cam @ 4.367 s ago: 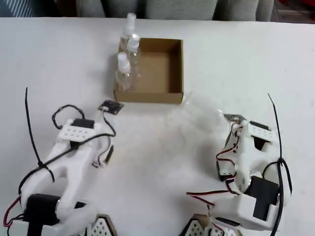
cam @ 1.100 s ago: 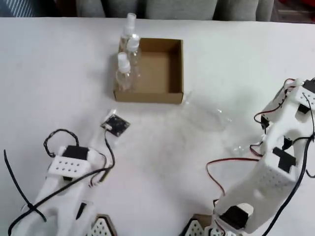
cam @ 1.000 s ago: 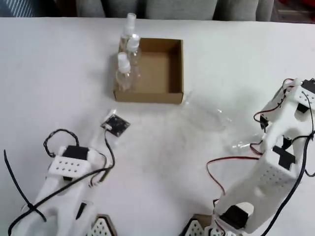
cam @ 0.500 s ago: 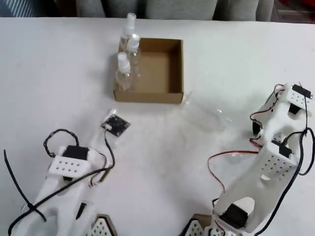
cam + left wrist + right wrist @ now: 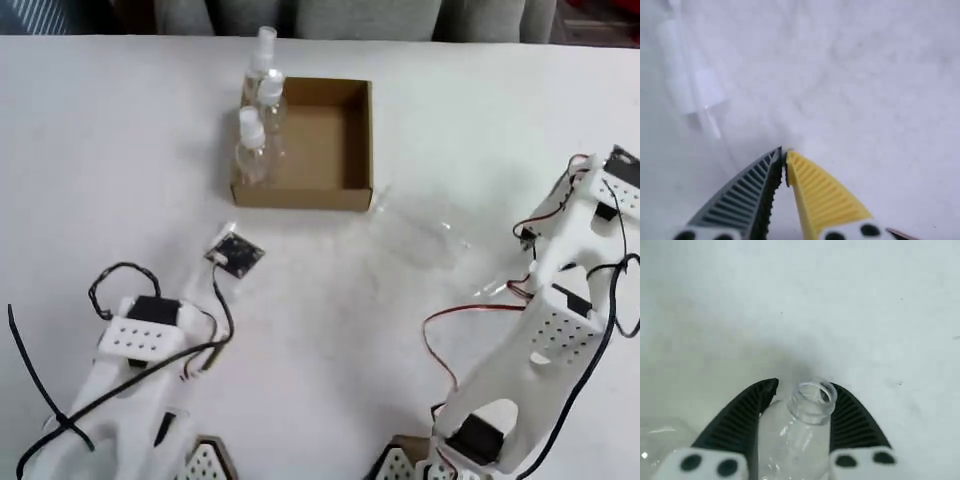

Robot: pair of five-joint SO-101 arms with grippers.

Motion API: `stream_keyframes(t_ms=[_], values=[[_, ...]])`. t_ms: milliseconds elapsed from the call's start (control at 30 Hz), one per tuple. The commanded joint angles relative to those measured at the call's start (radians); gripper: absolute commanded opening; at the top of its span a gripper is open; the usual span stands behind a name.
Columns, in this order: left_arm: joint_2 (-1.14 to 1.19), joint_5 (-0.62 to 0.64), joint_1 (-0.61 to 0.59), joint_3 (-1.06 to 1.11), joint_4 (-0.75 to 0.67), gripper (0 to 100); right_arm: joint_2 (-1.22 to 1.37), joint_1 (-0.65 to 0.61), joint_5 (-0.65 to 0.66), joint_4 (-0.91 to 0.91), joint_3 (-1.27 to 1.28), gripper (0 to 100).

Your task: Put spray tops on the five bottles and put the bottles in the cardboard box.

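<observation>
Clamping an uncapped bottle (image 5: 810,407) between its black fingers, the right gripper (image 5: 803,388) had one finger on each side of the neck, and the open mouth poked out past the tips above the white table (image 5: 865,300). The left gripper (image 5: 784,153) was pinched together on nothing, with a blurred spray top (image 5: 692,85) lying near. Farther out, a second clear bottle (image 5: 420,235) lay on its side just off the cardboard box (image 5: 350,140). Three topped bottles (image 5: 252,140) stood along the box's left wall — inside or outside, I couldn't tell.
</observation>
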Motion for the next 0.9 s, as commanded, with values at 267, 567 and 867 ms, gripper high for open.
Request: stream_keyframes(t_ms=[267, 567, 867], values=[[-0.016, -0.002, 0.005, 0.000, -0.023, 2, -0.013, -0.077, 0.882, 0.213, -0.112, 1.6], [-0.016, -0.002, 0.007, 0.000, -0.023, 2, -0.073, -0.067, 0.786, 0.223, -0.106, 4.4], [-0.016, -0.002, 0.007, 0.000, -0.025, 2, -0.415, -0.005, 0.804, 0.222, 0.264, 13.1]])
